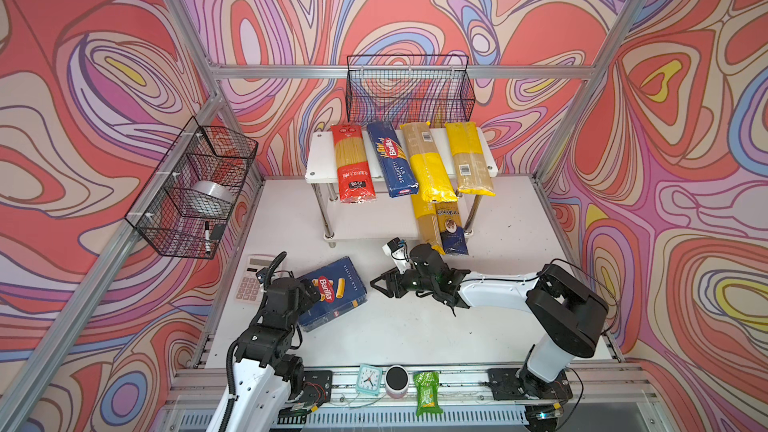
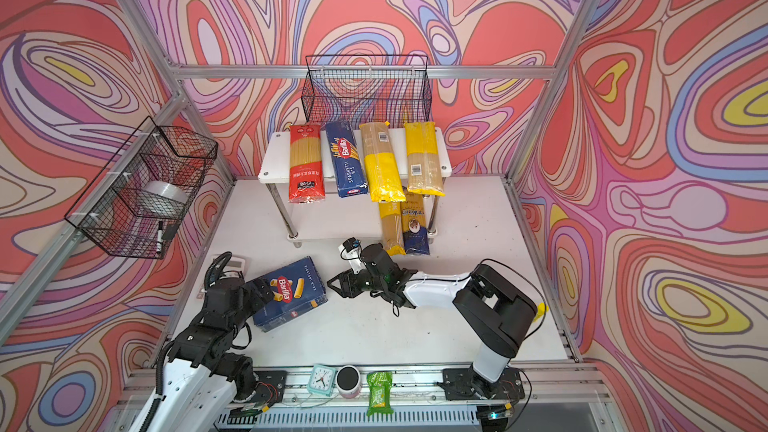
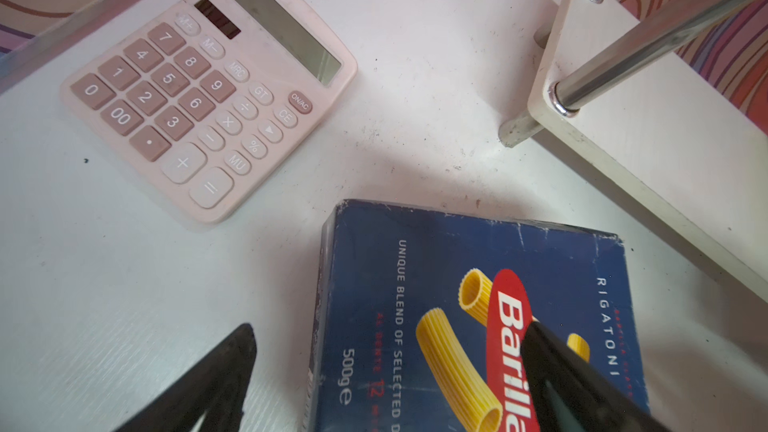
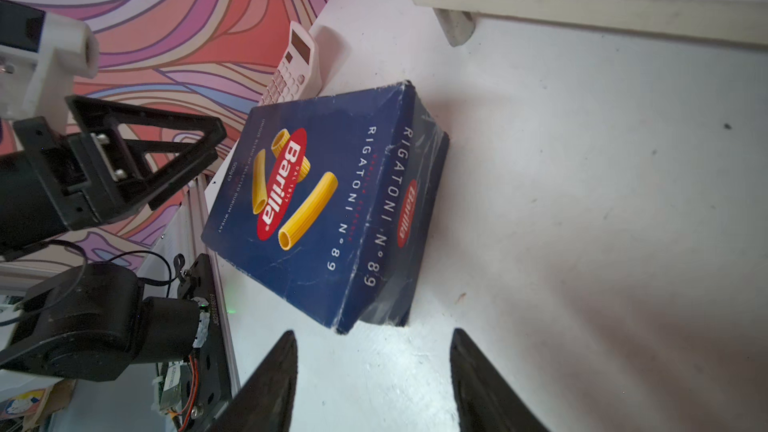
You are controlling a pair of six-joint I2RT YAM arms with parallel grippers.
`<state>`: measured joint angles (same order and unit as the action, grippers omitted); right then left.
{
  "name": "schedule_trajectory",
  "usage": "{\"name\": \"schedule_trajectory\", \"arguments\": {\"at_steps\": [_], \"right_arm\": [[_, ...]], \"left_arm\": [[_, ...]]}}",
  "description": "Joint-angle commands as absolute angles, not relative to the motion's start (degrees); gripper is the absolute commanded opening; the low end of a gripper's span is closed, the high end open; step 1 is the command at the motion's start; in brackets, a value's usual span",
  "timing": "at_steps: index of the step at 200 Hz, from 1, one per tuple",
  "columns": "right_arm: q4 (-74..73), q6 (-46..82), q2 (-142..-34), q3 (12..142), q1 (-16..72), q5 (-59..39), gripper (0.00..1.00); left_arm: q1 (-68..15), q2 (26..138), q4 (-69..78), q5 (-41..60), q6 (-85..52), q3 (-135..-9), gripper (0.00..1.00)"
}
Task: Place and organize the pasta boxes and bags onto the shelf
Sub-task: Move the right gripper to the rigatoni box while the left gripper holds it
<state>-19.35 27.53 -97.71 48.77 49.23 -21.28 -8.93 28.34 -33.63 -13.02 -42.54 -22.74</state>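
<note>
The wide blue rigatoni box (image 1: 338, 305) (image 4: 332, 201) lies flat on the table in both top views. My left gripper (image 1: 312, 289) (image 3: 388, 326) is open across its left edge, one finger over the lid, one over the table. My right gripper (image 1: 380, 284) (image 4: 372, 332) stands open, just short of the box's corner. The white shelf (image 1: 320, 151) carries a red bag (image 1: 352, 164), the spaghetti box (image 1: 390, 160) and two yellow-and-clear bags (image 1: 428, 164) (image 1: 469, 157) on top. A yellow bag (image 1: 428, 222) and a dark blue-and-gold bag (image 1: 452, 228) lie on the lower board.
A pink calculator (image 1: 253, 280) (image 3: 208, 85) sits just left of the box. Black wire baskets hang on the back wall (image 1: 409, 89) and the left wall (image 1: 195, 184). A clock (image 1: 369, 379), a cup (image 1: 397, 380) and a green snack packet (image 1: 428, 392) line the front rail.
</note>
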Motion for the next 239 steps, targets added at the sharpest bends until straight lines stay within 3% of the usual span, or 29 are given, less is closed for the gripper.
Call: {"name": "schedule_trajectory", "arguments": {"at_steps": [1,69,143,188,239], "right_arm": [[-20.6,27.7,-99.5,51.1,49.5,-18.4,0.62],[-27.5,31.2,-108.2,54.6,49.5,-19.3,0.65],[-29.1,32.1,-113.0,56.9,49.6,-22.4,0.65],[-30.9,34.0,-112.0,54.9,49.8,-23.4,0.65],[-28.4,34.7,-105.1,49.2,49.9,-21.2,0.64]], "left_arm": [[-6.9,30.5,-27.8,-9.2,-41.7,-21.1,1.00],[-4.9,40.0,-18.1,0.2,-40.1,-20.7,1.00],[-4.9,36.0,-17.8,3.4,-37.8,-20.7,1.00],[-4.9,38.3,-15.6,10.2,-37.9,-19.2,1.00],[-4.9,40.8,-2.9,22.1,-37.4,-16.3,1.00]]}}
